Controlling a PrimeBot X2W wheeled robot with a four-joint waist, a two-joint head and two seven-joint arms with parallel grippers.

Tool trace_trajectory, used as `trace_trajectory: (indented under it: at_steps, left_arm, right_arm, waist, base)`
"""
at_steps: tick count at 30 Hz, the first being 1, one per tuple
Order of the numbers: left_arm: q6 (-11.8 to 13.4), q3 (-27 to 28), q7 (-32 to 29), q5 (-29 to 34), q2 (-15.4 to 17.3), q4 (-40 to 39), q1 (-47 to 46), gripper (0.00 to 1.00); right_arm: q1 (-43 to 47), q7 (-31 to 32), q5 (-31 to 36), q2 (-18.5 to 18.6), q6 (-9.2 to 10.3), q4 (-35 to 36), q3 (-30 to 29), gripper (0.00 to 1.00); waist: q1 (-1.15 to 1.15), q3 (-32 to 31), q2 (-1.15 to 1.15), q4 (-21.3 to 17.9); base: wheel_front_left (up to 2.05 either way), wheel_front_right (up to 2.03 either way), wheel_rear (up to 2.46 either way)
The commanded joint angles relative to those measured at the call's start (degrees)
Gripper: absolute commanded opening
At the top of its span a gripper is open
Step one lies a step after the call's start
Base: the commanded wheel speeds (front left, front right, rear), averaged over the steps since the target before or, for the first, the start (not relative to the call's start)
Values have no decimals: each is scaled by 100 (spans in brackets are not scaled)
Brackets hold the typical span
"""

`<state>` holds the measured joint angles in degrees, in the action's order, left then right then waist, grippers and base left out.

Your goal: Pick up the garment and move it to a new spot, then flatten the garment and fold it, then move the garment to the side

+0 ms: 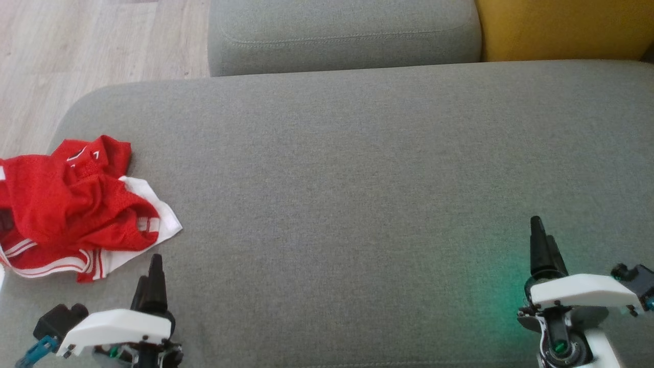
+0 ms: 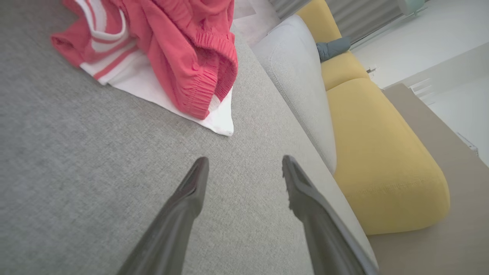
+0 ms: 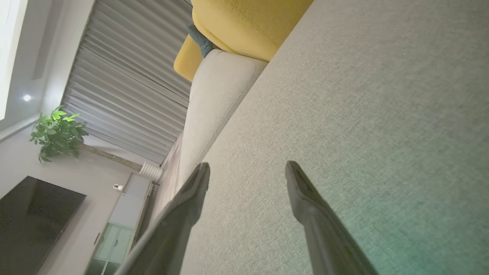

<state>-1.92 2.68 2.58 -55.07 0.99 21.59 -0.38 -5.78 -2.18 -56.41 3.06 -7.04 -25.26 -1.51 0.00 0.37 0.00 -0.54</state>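
Red garment [image 1: 71, 204] lay crumpled on the sofa [image 1: 357, 179]; my left claw [image 2: 244, 164] and right claw [image 3: 248, 168] gaped empty; all steps apparently remained.

Head camera: mounted high, facing forward and down onto the grey seat cushion [image 1: 357, 179], with the left gripper [image 1: 150, 273] at lower left and the right gripper [image 1: 541, 235] at lower right.

Left wrist camera: low and close over the seat cushion, looking along its gripper toward the garment [image 2: 172, 49].

Right wrist camera: equally low, rolled sideways, looking along the seat cushion toward a curtain [image 3: 126, 88] and a plant [image 3: 57, 131].

All three views share the seat cushion, the grey backrest [image 1: 342, 33] and the yellow cushion [image 1: 562, 28]. The head and left wrist views share the garment.
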Motion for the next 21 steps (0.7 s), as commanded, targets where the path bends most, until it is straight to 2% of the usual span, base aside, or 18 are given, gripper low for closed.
trace_trajectory:
  at_steps: [1,21]
  left_arm:
    - [44,59,59,196,93,-164,-301,100]
    - [248,8,394,1702,120,-224,-391,100]
  right_arm:
    - [-369,-89,201,77,-20,136,97,100]
    - [-620,-426,1682,90,-27,-146,286,100]
  waist:
    - [0,2,0,-1]
    - [0,25,0,-20]
  base:
    - [0,0,0]
    - [0,0,0]
